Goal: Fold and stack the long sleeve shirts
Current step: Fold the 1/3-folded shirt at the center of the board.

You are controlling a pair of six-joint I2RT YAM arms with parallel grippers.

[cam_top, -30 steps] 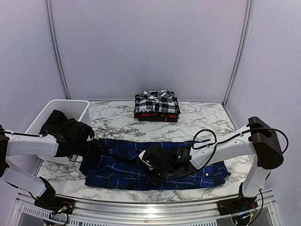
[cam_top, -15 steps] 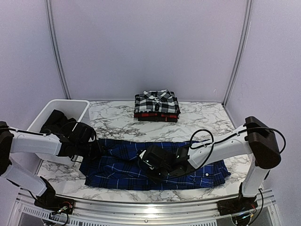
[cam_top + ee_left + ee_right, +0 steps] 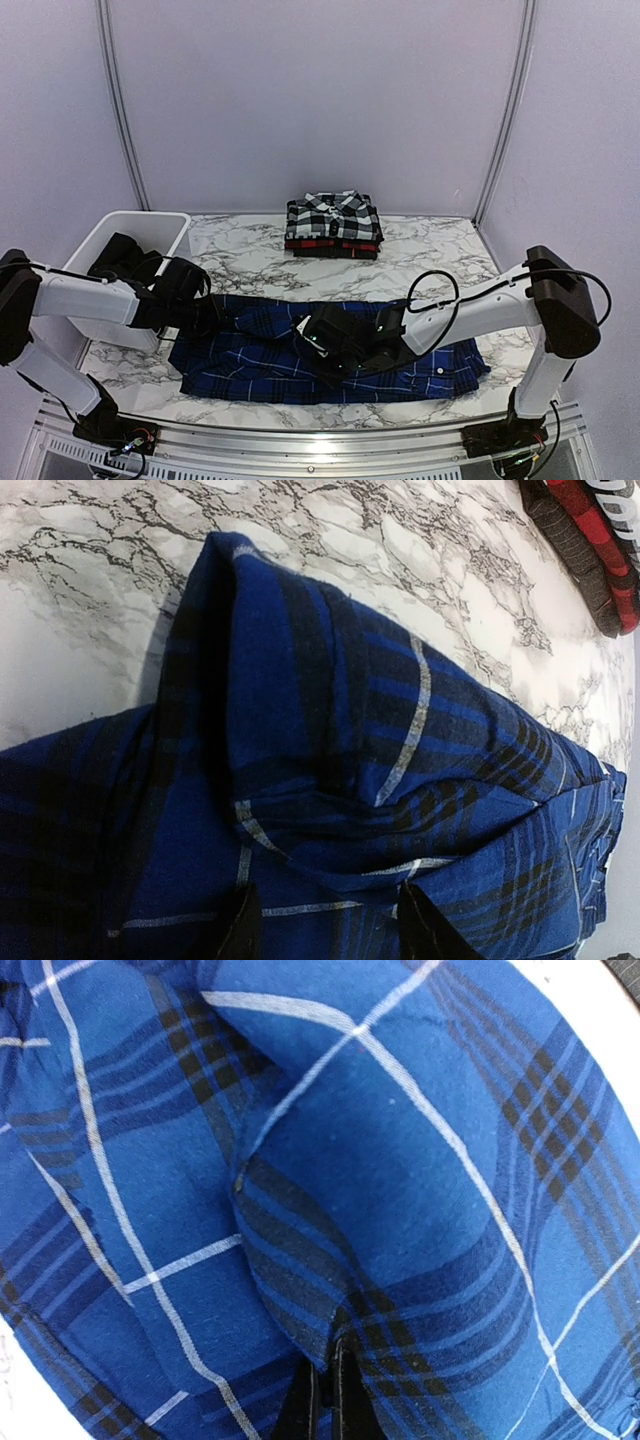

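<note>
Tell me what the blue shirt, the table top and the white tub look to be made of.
The blue shirt: soft woven cloth, likely brushed cotton; matte, fuzzy, creasing into folds. The table top: grey-veined marble pattern, smooth; real stone or printed laminate, I cannot tell. The white tub: probably moulded plastic, plain, smooth, rounded rim.

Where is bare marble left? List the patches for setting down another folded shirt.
Free: the marble strip between the folded stack and the blue shirt; the back right corner beside the stack; the patch between the white tub and the stack. Crowded: the near half, under the blue shirt, left arm and right arm.
</note>
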